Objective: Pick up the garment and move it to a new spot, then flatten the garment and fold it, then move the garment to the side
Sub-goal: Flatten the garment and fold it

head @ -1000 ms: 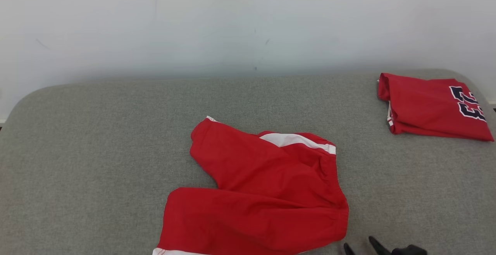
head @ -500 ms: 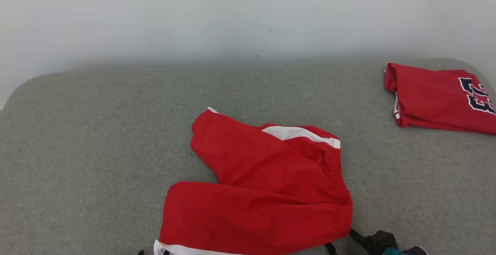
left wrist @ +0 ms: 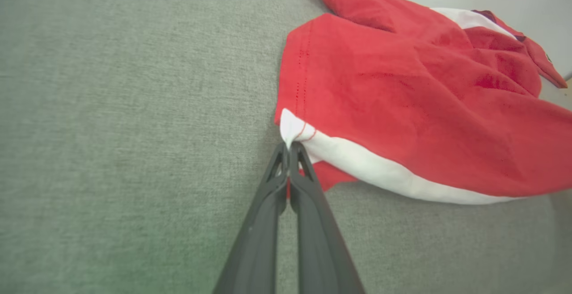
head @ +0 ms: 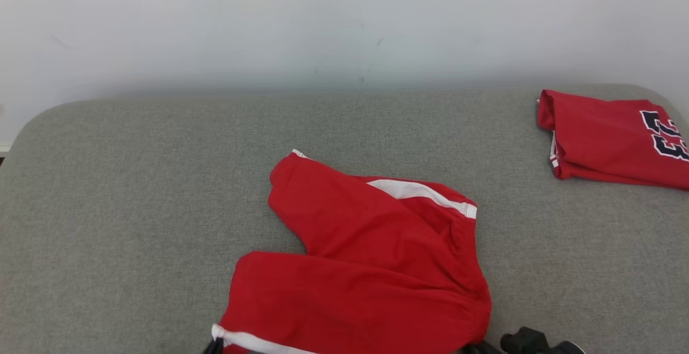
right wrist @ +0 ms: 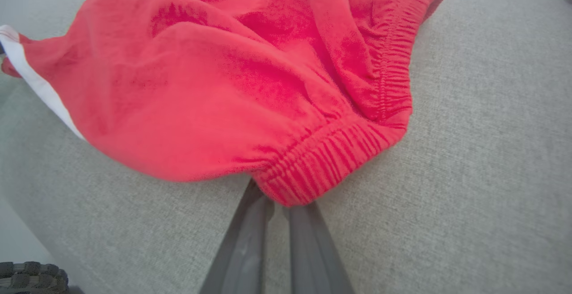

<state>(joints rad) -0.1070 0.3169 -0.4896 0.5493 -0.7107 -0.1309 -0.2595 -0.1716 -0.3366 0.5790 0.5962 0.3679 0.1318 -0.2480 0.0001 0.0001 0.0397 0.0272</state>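
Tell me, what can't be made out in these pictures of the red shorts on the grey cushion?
Right wrist view: the right gripper has its tips hidden under the waistband of the red shorts.
Head view: the left gripper is mostly cut off by the bottom edge, next to the white hem.
Head view: the dark number on the folded red garment is cut off by the right edge.

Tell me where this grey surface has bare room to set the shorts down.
The grey surface is bare along its whole left side, beside the red shorts, and in the far strip between shorts and wall. A smaller patch separates shorts from the folded jersey. Crowded: the near middle, where left gripper and right gripper pinch the shorts.
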